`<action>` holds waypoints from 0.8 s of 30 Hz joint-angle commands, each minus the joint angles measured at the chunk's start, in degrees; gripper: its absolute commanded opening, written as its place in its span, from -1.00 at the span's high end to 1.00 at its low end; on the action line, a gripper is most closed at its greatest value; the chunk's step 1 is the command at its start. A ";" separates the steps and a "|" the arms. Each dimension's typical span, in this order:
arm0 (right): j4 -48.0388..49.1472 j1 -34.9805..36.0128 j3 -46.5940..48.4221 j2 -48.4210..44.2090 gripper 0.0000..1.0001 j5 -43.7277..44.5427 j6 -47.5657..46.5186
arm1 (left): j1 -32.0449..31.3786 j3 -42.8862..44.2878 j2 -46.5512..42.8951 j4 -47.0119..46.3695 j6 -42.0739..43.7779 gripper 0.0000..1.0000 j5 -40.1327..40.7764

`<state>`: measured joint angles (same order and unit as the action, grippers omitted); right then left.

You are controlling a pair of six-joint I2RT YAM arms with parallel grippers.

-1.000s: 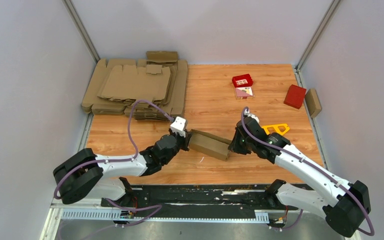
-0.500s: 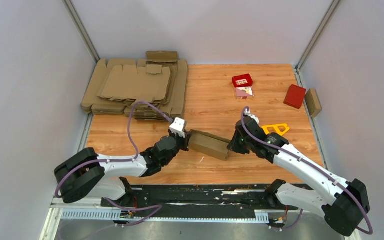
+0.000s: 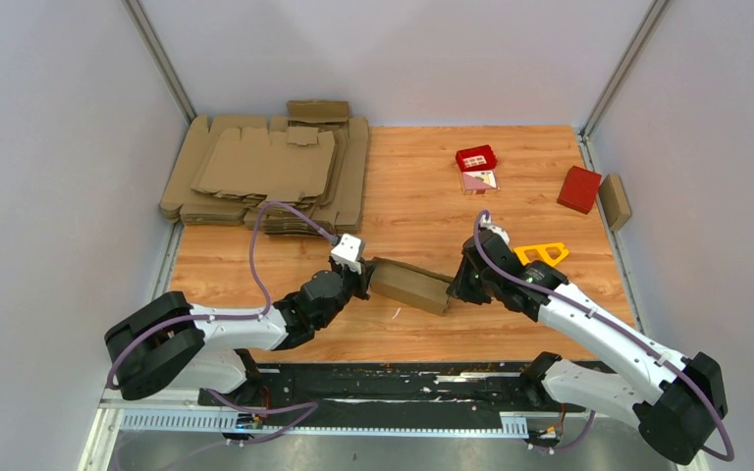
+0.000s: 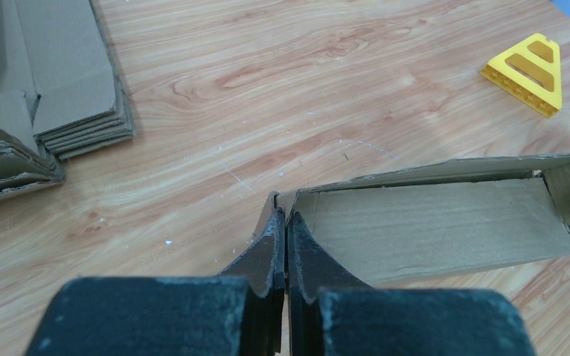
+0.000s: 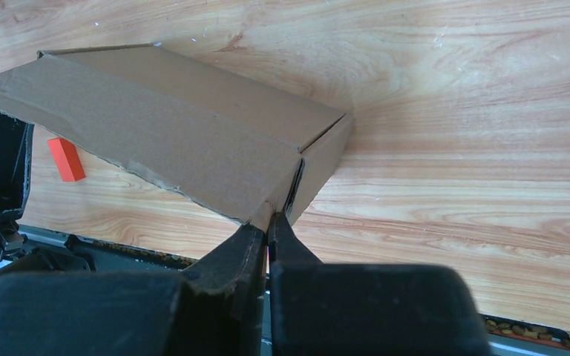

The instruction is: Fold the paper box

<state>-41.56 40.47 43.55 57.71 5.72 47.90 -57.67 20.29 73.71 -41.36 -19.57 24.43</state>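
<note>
The paper box (image 3: 409, 283) is near the bench's (image 3: 422, 196) front edge, about midway along. The left claw (image 4: 282, 222) and right claw (image 5: 269, 219) each pinch an end flap. It looks light, thin and easily creased, so best held near its folds.

Bright, even light from above fills all three views. On the wooden tabletop (image 3: 422, 186), shadows beneath the arms are faint and soft-edged, with no glare. In the wrist views, the dark bulk of the left end effector (image 4: 285, 226) and the right end effector (image 5: 269, 222) blurs at the bottom edge; the wood grain beyond is sharp. A soft shadow lies beside the paper box (image 5: 193, 133).
</note>
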 commanded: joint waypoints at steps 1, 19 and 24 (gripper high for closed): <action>-5.60 0.15 1.10 0.61 1.00 0.10 -0.67 | -0.50 -0.65 1.08 7.25 0.40 1.00 -0.96; -2.74 0.16 -1.29 1.87 1.00 -0.42 0.12 | -0.47 0.06 1.90 8.05 1.13 1.00 -0.96; -3.22 0.17 -1.91 2.57 1.00 -0.06 -0.07 | -0.45 -0.07 2.50 7.95 1.32 1.00 -1.00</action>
<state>-42.28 40.60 43.72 58.85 6.79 46.92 -57.78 20.84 74.28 -40.93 -18.98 23.64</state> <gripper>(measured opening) 0.032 0.008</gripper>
